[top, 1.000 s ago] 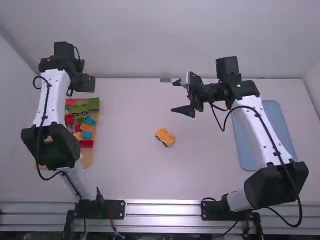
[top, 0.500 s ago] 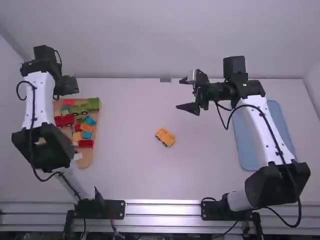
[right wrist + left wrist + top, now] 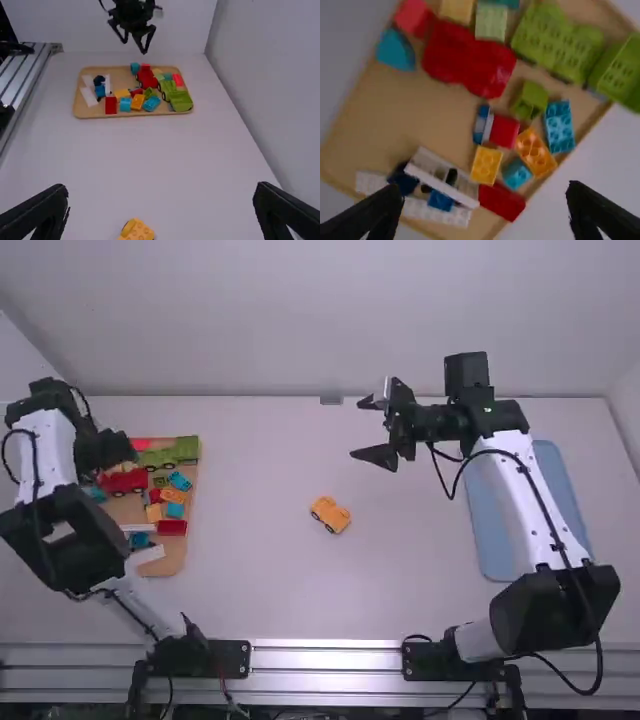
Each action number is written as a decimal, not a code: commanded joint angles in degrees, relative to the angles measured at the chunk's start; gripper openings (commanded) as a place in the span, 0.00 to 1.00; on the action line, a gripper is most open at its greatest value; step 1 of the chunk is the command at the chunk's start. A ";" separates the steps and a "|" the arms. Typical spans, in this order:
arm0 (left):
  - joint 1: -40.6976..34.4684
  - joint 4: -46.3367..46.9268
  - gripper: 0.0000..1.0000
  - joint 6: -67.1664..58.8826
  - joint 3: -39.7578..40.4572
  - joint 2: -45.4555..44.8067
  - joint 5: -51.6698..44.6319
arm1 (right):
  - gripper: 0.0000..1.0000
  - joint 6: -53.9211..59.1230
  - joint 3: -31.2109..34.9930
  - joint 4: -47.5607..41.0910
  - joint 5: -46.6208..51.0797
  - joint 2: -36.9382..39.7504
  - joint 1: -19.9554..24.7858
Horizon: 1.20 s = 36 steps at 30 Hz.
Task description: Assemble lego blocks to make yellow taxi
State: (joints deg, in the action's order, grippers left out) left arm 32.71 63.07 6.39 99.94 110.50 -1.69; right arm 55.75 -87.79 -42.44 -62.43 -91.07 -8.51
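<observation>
One yellow car (image 3: pixel 330 514) sits on the table (image 3: pixel 250 590), nearer the arm bases than my right claw (image 3: pixel 356 428) and slightly left of it; it looks like the taxi's body, and I'd call the build barely begun. Its studs are bare on top in the right wrist view, with nothing for a cabin or sign pressed on, so I judge the upper parts are all left to add. They probably lie in the tray (image 3: pixel 435 110) under my left claw (image 3: pixel 134 47), where I see a yellow block (image 3: pixel 486 164), an orange block (image 3: pixel 535 151) and a white part (image 3: pixel 445 180). Both claws are spread and empty, the right one well apart from the car. I can't tell which blocks belong to the taxi. The near part of the car is cut off in the right wrist view, the arm covers some of the tray from above, and my left claw hangs well above the blocks.
</observation>
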 commanded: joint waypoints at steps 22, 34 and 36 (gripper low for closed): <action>-2.71 -14.62 0.63 -4.50 -24.04 0.07 7.30 | 0.99 -0.44 -1.51 0.17 -0.76 0.74 -0.22; -2.71 -23.74 0.51 -6.19 -29.42 0.07 6.67 | 0.99 -0.46 -1.51 0.00 -0.74 0.74 -0.20; -2.71 -25.83 0.50 -6.16 -30.62 0.07 6.60 | 0.99 -0.46 -1.51 -0.02 -0.72 0.74 -0.20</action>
State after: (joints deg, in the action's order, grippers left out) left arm 29.80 37.50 0.78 70.43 110.50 4.99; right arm 55.51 -87.79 -42.26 -62.48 -91.07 -8.51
